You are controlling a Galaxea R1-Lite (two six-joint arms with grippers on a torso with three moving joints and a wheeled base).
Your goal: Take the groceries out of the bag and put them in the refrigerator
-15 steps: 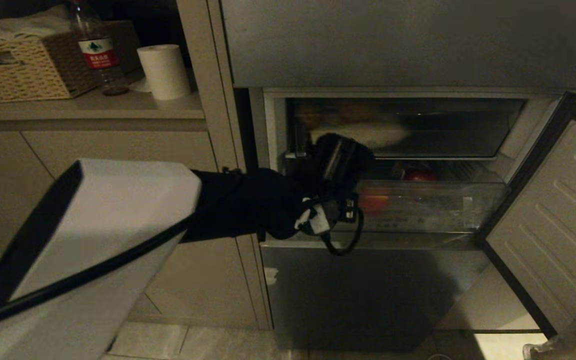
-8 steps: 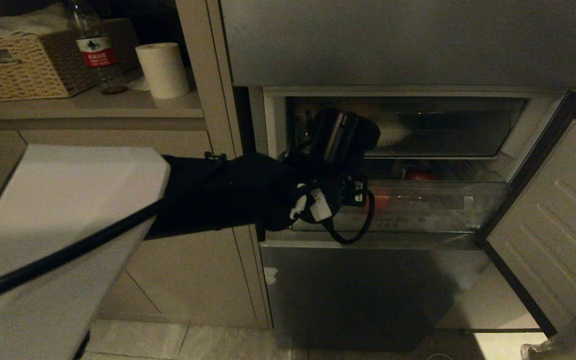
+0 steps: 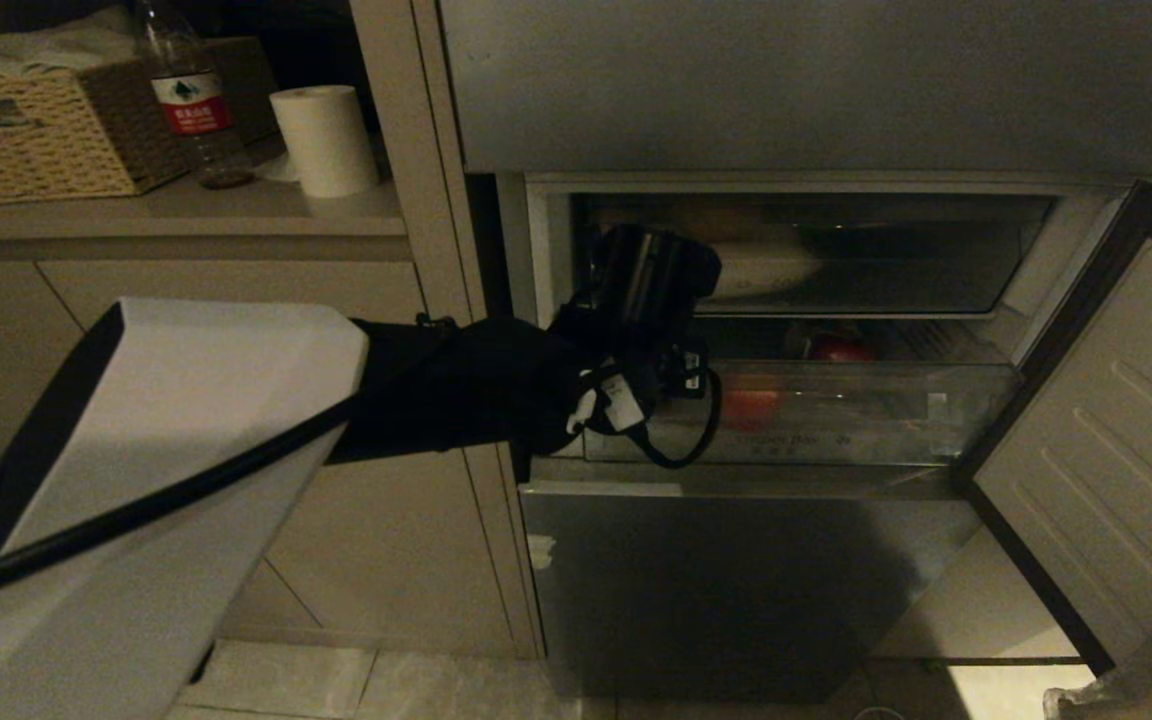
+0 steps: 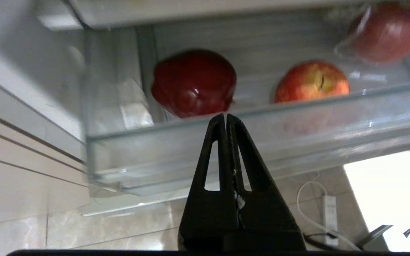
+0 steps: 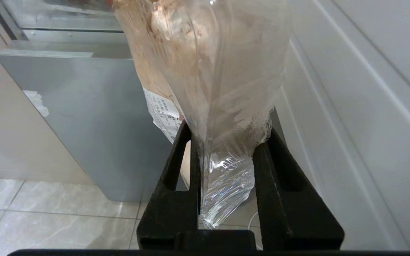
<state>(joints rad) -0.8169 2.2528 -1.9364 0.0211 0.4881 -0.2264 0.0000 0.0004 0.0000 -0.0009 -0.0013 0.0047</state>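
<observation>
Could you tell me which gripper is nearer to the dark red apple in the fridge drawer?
Left. The left gripper is shut just outside the clear drawer holding the dark red apple; the right gripper holds a clear pack by the open door.

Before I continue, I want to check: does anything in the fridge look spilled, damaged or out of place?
Nothing stands out. The apples sit whole in the clear drawer, with no spill visible. The left claw is shut and empty in front of it.

The left gripper (image 4: 225, 117) has its black fingers (image 4: 242, 142) pressed together, tips just before the rim of a clear drawer (image 4: 190, 142) holding 3 apples: a dark red apple (image 4: 194, 82), a red-yellow apple (image 4: 311, 81) and a wrapped apple (image 4: 390, 30).
</observation>
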